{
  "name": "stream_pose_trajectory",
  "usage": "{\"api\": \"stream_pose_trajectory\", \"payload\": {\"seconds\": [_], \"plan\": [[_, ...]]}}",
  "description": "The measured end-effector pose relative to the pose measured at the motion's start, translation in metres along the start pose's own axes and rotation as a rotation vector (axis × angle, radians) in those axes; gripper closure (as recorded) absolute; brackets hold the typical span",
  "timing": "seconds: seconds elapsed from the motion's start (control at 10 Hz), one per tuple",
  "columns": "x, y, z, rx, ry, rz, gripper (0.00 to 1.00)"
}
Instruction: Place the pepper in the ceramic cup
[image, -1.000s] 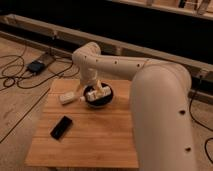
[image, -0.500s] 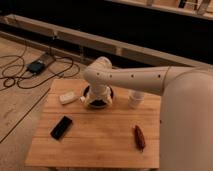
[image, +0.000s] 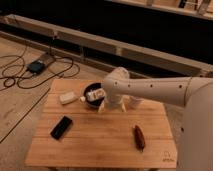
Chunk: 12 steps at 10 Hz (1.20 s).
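Single camera view, arm reaching in from your right. The hand (image: 109, 104) hangs low at the rear of the desk (image: 100, 147), between the black bowl (image: 93, 98) and the ceramic cup (image: 135, 103). It is spread open.

Compared with half a second ago, the arm has swung rightward and now partly covers the cup, which was then in plain sight. The pepper (image: 139, 137) has not moved: it lies flat near the front right edge, well apart from the hand and the cup.

Judgement: nothing is grasped yet, and you are at the approach step. You must bring the hand forward and down to the pepper before any placing can begin.
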Motion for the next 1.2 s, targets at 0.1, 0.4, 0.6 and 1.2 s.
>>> {"api": "stream_pose_trajectory", "payload": {"seconds": [0.1,0.4,0.6,1.2], "plan": [[-0.001,0.013,0.003,-0.002,-0.001,0.007,0.2],[-0.01,0.051,0.013,-0.005,-0.01,0.039,0.2],[-0.024,0.072,0.023,-0.002,-0.021,0.058,0.2],[-0.073,0.108,0.055,0.02,-0.045,0.134,0.2]]}}
